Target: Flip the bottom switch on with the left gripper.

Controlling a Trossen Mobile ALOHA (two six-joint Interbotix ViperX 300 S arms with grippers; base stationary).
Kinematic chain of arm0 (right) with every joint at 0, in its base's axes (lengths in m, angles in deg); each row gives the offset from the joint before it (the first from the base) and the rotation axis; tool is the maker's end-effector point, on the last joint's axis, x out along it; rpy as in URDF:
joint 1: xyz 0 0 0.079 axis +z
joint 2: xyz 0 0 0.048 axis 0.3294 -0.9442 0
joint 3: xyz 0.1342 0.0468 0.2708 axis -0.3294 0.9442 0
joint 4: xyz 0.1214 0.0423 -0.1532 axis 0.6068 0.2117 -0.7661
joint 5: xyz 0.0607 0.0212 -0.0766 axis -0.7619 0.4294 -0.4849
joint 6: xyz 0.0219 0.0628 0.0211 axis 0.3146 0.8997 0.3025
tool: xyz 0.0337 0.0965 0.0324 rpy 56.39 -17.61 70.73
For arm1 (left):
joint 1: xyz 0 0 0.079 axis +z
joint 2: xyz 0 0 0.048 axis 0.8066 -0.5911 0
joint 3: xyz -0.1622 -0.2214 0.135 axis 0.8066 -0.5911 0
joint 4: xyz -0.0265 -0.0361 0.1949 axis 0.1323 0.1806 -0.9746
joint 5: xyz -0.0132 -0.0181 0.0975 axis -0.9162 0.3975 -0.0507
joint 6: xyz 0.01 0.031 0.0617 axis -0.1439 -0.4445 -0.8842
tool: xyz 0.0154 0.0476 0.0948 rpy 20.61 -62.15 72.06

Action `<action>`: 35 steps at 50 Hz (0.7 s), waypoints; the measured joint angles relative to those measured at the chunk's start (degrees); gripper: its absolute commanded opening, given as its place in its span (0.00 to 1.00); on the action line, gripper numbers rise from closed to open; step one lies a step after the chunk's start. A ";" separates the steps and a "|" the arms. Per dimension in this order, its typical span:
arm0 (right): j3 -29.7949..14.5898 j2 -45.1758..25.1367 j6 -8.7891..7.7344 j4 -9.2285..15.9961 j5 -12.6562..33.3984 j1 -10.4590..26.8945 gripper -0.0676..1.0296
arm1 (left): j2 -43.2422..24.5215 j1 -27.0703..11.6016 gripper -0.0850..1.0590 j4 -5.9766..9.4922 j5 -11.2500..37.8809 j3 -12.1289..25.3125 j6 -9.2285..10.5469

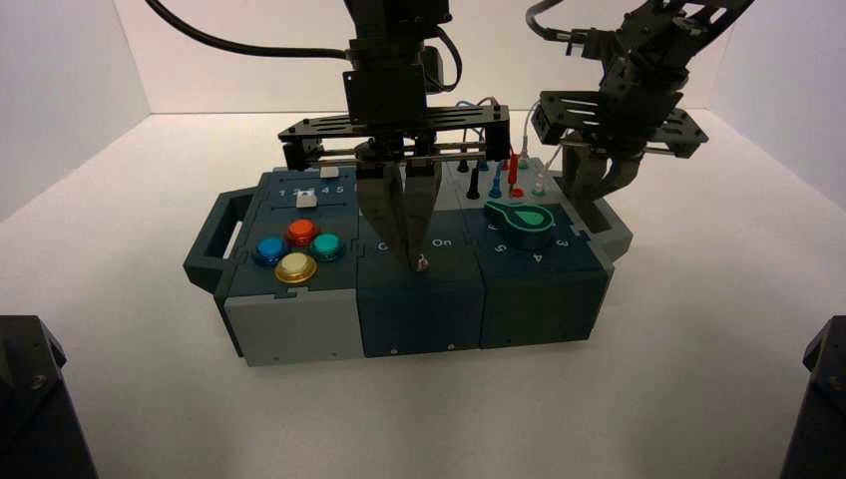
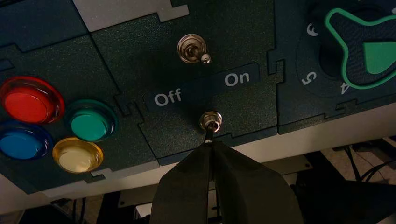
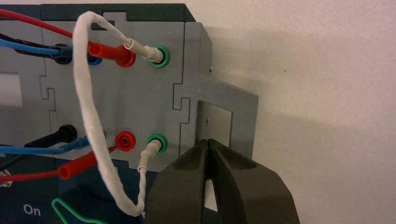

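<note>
The left gripper (image 1: 415, 264), fingertips together, is at the bottom toggle switch (image 2: 210, 122), by the near edge of the box's dark blue middle panel (image 1: 420, 309); whether it grips the lever I cannot tell. Bare tabletop (image 1: 399, 424) spreads nearer. The right gripper (image 3: 208, 143), fingertips closed together, hovers by the right handle (image 3: 229, 116).

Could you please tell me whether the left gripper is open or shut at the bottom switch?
Shut: in the left wrist view, the left gripper's two fingertips meet right beside the bottom switch's dark lever.
</note>
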 measured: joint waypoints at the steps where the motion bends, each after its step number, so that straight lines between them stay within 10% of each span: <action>1: 0.00 -0.09 0.09 -0.09 0.00 0.00 0.04 | 0.00 -0.09 0.05 0.00 0.09 0.00 0.00; 20: -0.09 -0.09 0.09 -0.09 0.09 0.00 0.04 | 3.08 -0.35 0.05 -0.09 1.58 -3.87 0.44; 35: -0.53 -0.44 0.00 -0.09 0.70 0.00 0.04 | 2.90 -0.35 0.05 -3.08 1.49 -3.34 1.32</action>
